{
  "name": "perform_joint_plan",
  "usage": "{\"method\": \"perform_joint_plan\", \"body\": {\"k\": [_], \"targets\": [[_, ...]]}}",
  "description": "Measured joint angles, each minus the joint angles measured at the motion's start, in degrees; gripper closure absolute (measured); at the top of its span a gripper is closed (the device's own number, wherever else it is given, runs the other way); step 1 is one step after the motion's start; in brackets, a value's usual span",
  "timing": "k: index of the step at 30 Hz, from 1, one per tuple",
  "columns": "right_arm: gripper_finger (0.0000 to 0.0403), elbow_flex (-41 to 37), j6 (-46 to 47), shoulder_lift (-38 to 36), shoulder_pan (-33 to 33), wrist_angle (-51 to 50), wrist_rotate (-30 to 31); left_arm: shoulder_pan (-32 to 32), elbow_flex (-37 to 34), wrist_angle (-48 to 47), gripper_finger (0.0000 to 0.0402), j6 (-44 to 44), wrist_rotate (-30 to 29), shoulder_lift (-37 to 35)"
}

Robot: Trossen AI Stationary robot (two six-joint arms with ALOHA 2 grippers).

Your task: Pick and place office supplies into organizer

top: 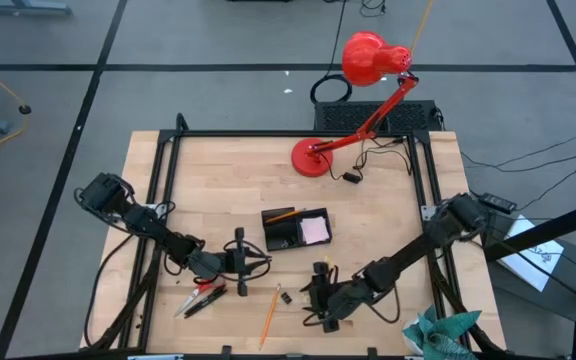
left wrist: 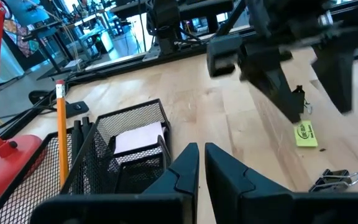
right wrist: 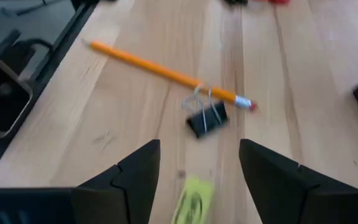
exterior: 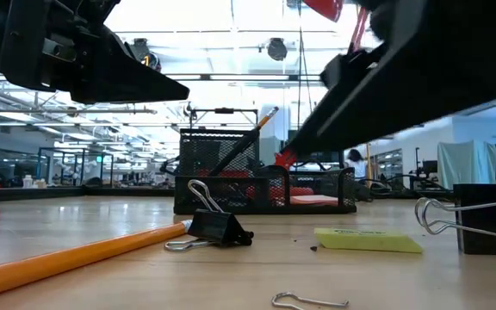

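From above, the organizer [top: 296, 229] sits mid-surface with a pink pad [top: 314, 230] and an orange pencil [top: 281, 215] already in it; the left gripper [top: 251, 256] hovers just beside its near-left corner, with the red-handled scissors [top: 202, 296] lying near that arm, while the right gripper [top: 325, 297] hangs over the front middle of the table, close to a loose pencil [top: 268, 317] and a small black binder clip [top: 286, 297]. At surface level, the clip [exterior: 220, 228] rests touching the pencil's eraser end [exterior: 67, 259], and a flat yellow-green eraser [exterior: 368, 240] lies to its side, apart from both. The left wrist view shows its own fingers [left wrist: 182, 174] clenched on nothing, aimed at the mesh organizer [left wrist: 120, 149]. The right wrist view shows its fingers [right wrist: 138, 171] spread wide and empty, the eraser [right wrist: 193, 198] lying between them and the clip [right wrist: 206, 118] farther ahead against the pencil [right wrist: 160, 70]. The eraser looks light, slightly soft and grippy; pinching its long edges seems best.
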Motion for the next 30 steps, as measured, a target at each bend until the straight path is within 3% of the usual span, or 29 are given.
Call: {"method": "perform_joint_plan", "body": {"k": [10,22,30], "targets": [[0.0190,0.00,0.82,-3.16,1.85,-10.11,-11.36,0.00,0.00,0.04,0.0366,-0.15,0.02,0.00],[0.0190,-0.02,1.27,-3.06,1.74,-13.15,-11.34,0.00,0.00,0.04,0.0366,-0.64,0.05,0.00],[0.0191,0.02,1.43,0.72,1.74,-11.69,-11.38,0.00,0.00,0.00,0.0366,-0.65,0.08,0.00]]}}
